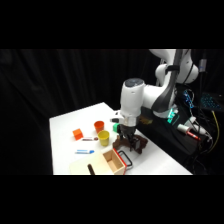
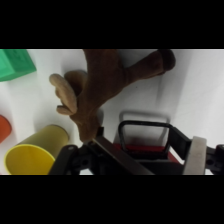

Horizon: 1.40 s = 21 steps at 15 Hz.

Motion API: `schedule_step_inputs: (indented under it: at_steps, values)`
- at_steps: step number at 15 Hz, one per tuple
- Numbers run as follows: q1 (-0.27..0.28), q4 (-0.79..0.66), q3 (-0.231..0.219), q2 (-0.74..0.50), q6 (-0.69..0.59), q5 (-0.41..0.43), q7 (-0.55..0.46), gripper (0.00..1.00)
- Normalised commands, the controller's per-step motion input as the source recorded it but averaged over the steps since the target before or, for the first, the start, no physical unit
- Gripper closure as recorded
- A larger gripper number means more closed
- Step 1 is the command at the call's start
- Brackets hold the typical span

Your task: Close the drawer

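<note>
The drawer (image 1: 114, 161) stands pulled out of the pale beige cabinet (image 1: 80, 168) at the table's front edge, its light-wood box showing. Its red front panel (image 2: 148, 148) and dark loop handle (image 2: 145, 125) lie just ahead of my gripper (image 2: 155, 156) in the wrist view. The gripper (image 1: 126, 142) hangs right above the drawer's red front and is open; one finger (image 2: 196, 155) shows at the right and the other at the left of the handle. Nothing is held.
A dark brown plush toy (image 2: 107, 80) lies just beyond the handle, close to the gripper. A yellow cup (image 1: 103, 137), an orange cup (image 1: 99, 126), a small orange piece (image 1: 78, 133), a green block (image 2: 15, 62) and a blue pen (image 1: 85, 151) stand to the left.
</note>
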Motion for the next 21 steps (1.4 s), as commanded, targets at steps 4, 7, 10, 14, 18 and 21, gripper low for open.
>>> schedule_step_inputs:
  at_steps: [4, 7, 10, 14, 18, 21]
  values:
    - [0.154, 0.19, -0.131, 0.26, 0.21, -0.023, 0.11, 0.00]
    - [0.197, 0.22, -0.161, 0.22, 0.14, -0.045, 0.12, 0.00]
    - [0.157, 0.22, -0.135, 0.20, 0.11, -0.018, 0.09, 0.00]
    - [0.146, 0.20, -0.147, 0.16, 0.09, -0.040, 0.08, 0.00]
    - [0.101, 0.18, -0.125, 0.08, -0.02, -0.037, 0.06, 0.00]
    - [-0.030, 0.27, -0.011, -0.03, -0.29, 0.042, -0.06, 0.00]
